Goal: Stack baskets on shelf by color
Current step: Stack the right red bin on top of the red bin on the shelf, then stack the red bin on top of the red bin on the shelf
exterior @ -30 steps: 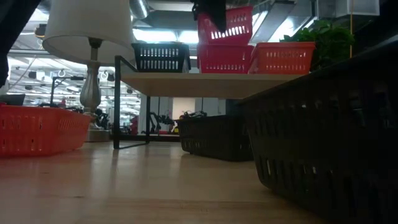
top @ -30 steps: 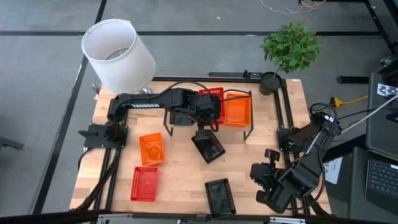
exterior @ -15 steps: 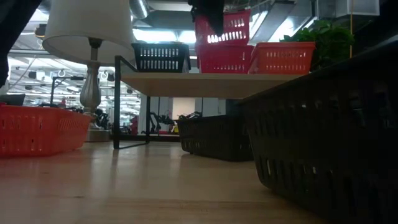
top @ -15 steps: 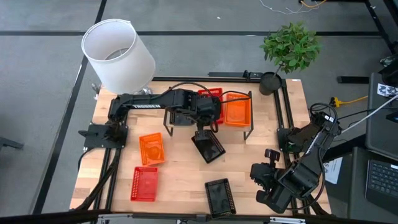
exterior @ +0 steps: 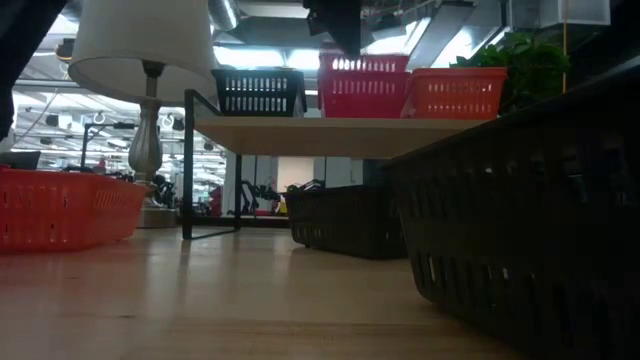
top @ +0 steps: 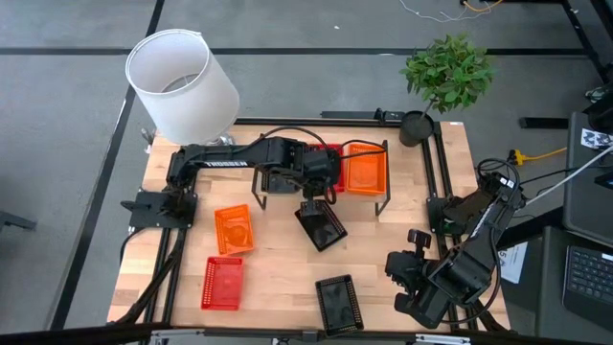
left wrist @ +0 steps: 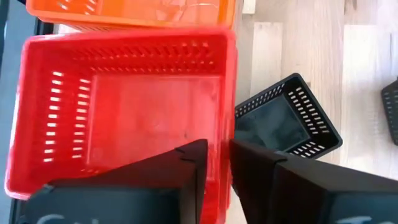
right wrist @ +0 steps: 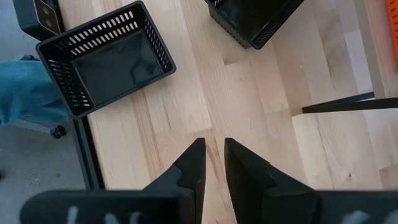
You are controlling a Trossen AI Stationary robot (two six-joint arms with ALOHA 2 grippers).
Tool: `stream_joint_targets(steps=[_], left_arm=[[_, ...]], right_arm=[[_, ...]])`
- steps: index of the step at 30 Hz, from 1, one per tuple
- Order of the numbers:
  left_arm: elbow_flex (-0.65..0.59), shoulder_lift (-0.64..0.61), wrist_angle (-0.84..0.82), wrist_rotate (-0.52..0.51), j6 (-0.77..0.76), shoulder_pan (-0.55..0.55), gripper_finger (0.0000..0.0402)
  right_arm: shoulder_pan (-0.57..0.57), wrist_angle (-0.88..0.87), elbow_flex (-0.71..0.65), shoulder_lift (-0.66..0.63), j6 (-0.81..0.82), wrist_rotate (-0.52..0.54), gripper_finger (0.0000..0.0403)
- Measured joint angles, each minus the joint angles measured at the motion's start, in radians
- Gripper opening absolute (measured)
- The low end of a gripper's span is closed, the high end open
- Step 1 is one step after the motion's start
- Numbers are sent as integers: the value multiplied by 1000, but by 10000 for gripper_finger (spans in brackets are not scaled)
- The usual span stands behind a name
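Observation:
My left gripper [left wrist: 217, 149] reaches over the shelf [exterior: 300, 125] and is opening on the upper red basket [left wrist: 124, 106]. That basket sits level, nested in a second red basket [exterior: 363, 95] on the shelf. An orange basket [top: 365, 171] stands to its right and a black basket [exterior: 260, 92] to its left. On the table lie a black basket [top: 321, 226] by the shelf's near side, an orange basket [top: 233, 229], a red basket [top: 222, 283] and another black basket [top: 340, 302]. My right gripper [right wrist: 214, 149] waits shut at the table's near right corner. My left gripper is letting go of the upper red basket's side wall [left wrist: 229, 118], with one finger [left wrist: 186, 165] inside the basket and the other finger [left wrist: 255, 165] outside. The fingers come from above, pointing down. The basket sits level inside the red basket beneath it.
A white lamp [top: 182, 81] stands at the table's far left corner and a potted plant [top: 448, 72] at its far right corner. The shelf's black wire legs [right wrist: 348, 106] stand on the table. Bare wood lies between the loose baskets.
My left gripper has moved down with the red basket. The basket hung tilted above the shelf's red basket a second ago; now it sits level, nested into that basket.

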Motion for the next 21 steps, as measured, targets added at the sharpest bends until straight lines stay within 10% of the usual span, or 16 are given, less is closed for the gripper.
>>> stream_joint_targets(steps=[9, 16, 21], left_arm=[[6, -11, -22, 20, -81, -7, 80], [99, -38, -315, 371, -309, -110, 78], [67, -38, -390, 345, -472, -293, 78]], right_arm=[[0, 0, 0, 0, 0, -4, 59], [0, 3, 0, 0, 7, -45, 59], [0, 4, 0, 0, 7, -45, 59]])
